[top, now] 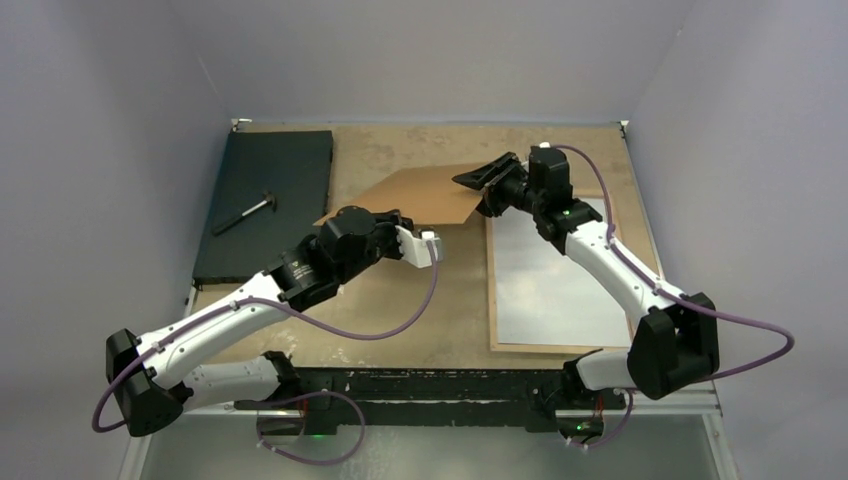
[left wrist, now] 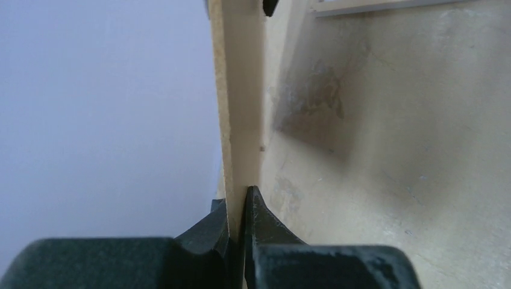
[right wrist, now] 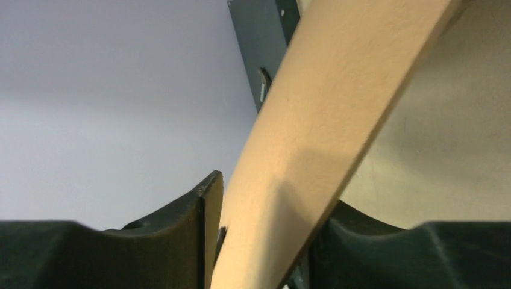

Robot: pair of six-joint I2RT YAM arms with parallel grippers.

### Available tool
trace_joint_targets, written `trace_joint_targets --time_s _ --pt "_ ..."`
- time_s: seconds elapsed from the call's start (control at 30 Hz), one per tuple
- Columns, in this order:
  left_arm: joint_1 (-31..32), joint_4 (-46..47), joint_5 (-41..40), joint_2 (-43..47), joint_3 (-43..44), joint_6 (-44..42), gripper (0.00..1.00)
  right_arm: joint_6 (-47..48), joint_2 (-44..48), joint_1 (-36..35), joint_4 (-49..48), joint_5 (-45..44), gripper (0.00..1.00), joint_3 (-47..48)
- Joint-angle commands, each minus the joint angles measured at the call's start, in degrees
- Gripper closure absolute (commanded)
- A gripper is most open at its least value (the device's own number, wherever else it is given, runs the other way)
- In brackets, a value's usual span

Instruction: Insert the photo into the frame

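A brown fibreboard backing panel (top: 400,195) hangs tilted above the table's middle, between both arms. My left gripper (top: 372,214) is shut on its near edge; in the left wrist view the jaws (left wrist: 239,208) pinch the thin board (left wrist: 241,90) edge-on. My right gripper (top: 490,176) is at the panel's right corner. Its jaws (right wrist: 274,198) are open, with the panel (right wrist: 325,102) passing loosely between them and a gap at the left finger. The photo (top: 555,275) lies white back up on the right. The frame's wooden rails (top: 492,300) border its left and near edges.
A flat black board (top: 265,200) lies at the back left with a small dark tool (top: 245,213) on it; the right wrist view shows its edge (right wrist: 265,36). Grey walls enclose the table on three sides. A pale strip of the frame (left wrist: 373,6) shows in the left wrist view.
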State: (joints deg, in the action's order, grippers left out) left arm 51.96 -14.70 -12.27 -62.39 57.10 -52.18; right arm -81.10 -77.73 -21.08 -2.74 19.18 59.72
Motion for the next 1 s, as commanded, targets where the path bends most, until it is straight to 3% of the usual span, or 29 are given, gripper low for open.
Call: trace_joint_targets --time_s 0.0,0.17,0.3,0.4,0.5,0.67,0.83,0.97 --pt "0.5 5.36 1.62 2.34 -1.68 -3.43 1.0 10.68 0.16 -0.73 2.43 4.46 0.44 5.41" --pt "0.45 5.9 1.62 3.78 -2.33 -5.35 1.0 23.52 -0.14 -0.22 6.61 7.96 0.22 5.44" --pt "0.44 4.59 0.44 3.91 -0.9 -6.07 1.0 37.58 -0.3 4.13 11.49 13.46 0.02 7.39" --pt "0.49 2.38 -0.11 4.44 0.27 -6.19 1.0 45.99 1.2 7.31 13.62 17.81 0.01 8.71" --pt "0.42 1.09 -0.98 5.18 1.04 -5.98 1.0 54.96 4.27 7.44 17.37 12.35 0.01 9.92" --pt "0.48 -0.51 -3.18 5.88 2.54 -5.31 1.0 66.92 11.21 7.41 14.77 4.72 0.01 3.63" --pt "0.35 -4.67 -1.91 5.76 6.69 -5.45 1.0 83.99 22.27 7.46 4.2 7.74 0.01 -6.32" --pt "0.46 -8.92 0.95 6.71 9.08 -5.23 1.0 97.29 24.54 7.41 7.09 14.38 0.05 -7.81"
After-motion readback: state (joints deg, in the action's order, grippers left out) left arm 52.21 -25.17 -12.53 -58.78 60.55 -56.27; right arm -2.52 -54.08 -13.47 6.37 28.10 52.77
